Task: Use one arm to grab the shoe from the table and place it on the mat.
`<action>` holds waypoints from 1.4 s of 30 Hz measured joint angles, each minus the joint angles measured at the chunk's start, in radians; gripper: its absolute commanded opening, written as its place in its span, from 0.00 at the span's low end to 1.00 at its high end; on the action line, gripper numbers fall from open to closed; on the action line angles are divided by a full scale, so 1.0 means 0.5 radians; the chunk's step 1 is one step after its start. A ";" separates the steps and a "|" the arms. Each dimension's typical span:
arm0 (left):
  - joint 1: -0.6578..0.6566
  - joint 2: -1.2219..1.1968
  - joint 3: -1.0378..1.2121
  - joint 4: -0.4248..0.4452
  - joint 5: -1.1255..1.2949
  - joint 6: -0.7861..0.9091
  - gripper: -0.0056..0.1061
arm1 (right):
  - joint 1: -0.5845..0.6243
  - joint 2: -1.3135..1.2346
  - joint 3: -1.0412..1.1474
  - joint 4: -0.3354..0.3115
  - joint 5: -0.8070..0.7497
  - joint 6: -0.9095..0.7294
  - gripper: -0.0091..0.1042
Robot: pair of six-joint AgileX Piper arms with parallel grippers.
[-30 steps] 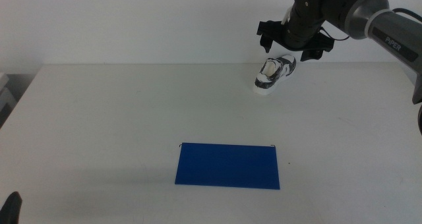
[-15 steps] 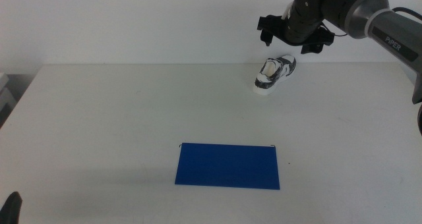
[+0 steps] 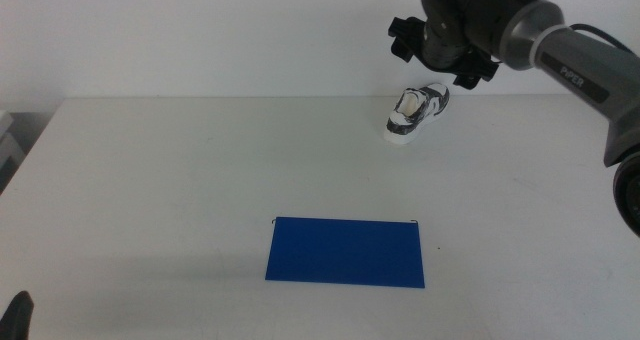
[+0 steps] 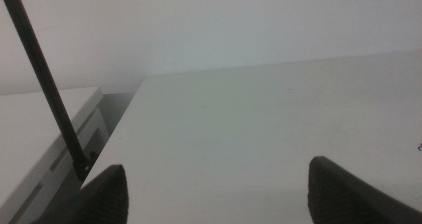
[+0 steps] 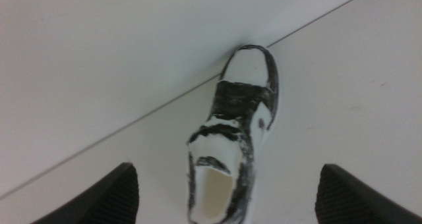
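The shoe (image 3: 417,112), a white sneaker with dark panels, stands on the white table (image 3: 180,180) right of centre, near the back edge. My right gripper (image 3: 440,60) hangs open and empty just above it. In the right wrist view the shoe (image 5: 231,138) lies between and beyond the spread jaws of my right gripper (image 5: 227,174), toe pointing away. The blue mat (image 3: 346,251) lies flat at the front centre, well apart from the shoe. My left gripper (image 3: 18,315) waits at the bottom left corner, open (image 4: 217,178) and empty.
A white wall rises right behind the table's back edge, close to the shoe. A pale cabinet (image 4: 46,138) stands off the table's left edge, with a black pole standing in front of it.
My right gripper has risen a little above the shoe and turned slightly. The shoe and the mat have not moved. The left arm is still.
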 measured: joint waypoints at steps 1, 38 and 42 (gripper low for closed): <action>0.000 0.000 0.000 0.000 0.000 0.000 0.89 | 0.006 0.000 0.000 -0.009 -0.006 0.030 0.91; 0.000 0.000 0.000 0.000 0.000 0.000 0.89 | -0.066 0.675 -0.679 0.296 0.149 0.263 0.91; 0.000 0.000 0.000 0.000 0.000 0.000 0.89 | -0.068 0.706 -0.679 0.296 0.126 0.277 0.91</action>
